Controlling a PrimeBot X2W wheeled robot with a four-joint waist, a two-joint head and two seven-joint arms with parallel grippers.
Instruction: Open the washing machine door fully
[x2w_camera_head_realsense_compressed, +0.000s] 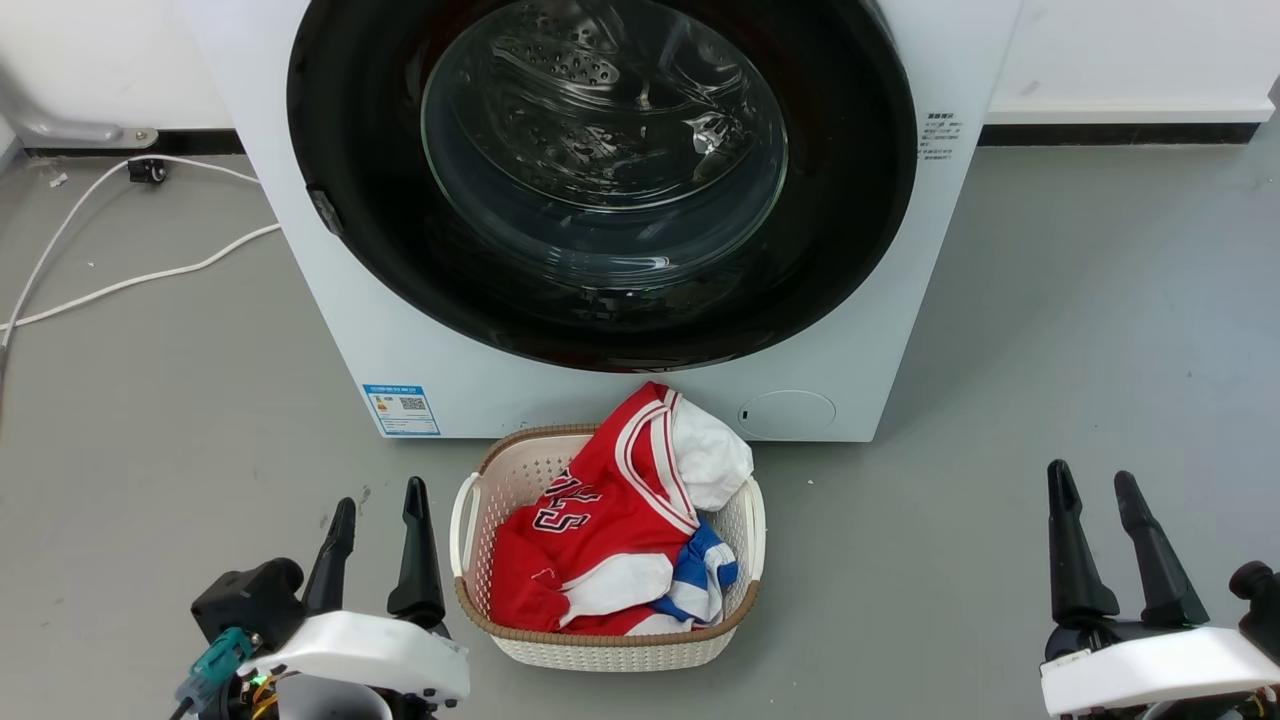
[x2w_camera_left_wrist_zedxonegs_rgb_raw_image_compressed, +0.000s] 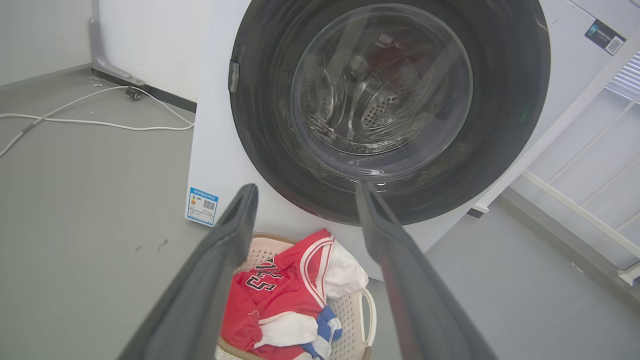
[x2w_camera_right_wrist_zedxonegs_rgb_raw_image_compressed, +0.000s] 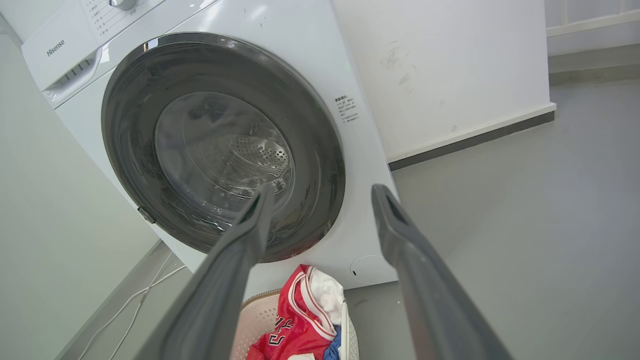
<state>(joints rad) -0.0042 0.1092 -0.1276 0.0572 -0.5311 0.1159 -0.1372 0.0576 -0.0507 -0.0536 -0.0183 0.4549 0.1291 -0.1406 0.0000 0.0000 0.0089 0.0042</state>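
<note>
Black glossy washing machine door (x2w_camera_head_realsense_compressed: 602, 180) is shut, flush on the front of the washing machine (x2w_camera_head_realsense_compressed: 330, 320), w/ the drum visible thru its glass bowl. Both pincers sit low by the floor, well apart from the machine. Left pincer (x2w_camera_head_realsense_compressed: 380, 495) has fingers spread and nothing held; right pincer (x2w_camera_head_realsense_compressed: 1091, 473) is the same, spread and empty. So step in hand = approach and get a hold; opening is not yet begun. Only grab feature I see is the small grey tab (x2w_camera_head_realsense_compressed: 318, 207) on the door's left edge. Hinge is prob on the opposite side but isn't visible, so can't confirm. Left pincer is the nearer one, so I'd use that. Door face is slick, so no point pinching it; hook a finger behind the rim at the tab and seat it fully before loading. Pull along the door's arc, not straight out, or the finger likely slips off. Watch the laundry basket (x2w_camera_head_realsense_compressed: 500, 470), just beside the machine front under the door: the red jersey (x2w_camera_head_realsense_compressed: 590, 520) heaps up near the door's lower edge, clearance unclear. Keep the wrist above it and go slow past the latch release.
</note>
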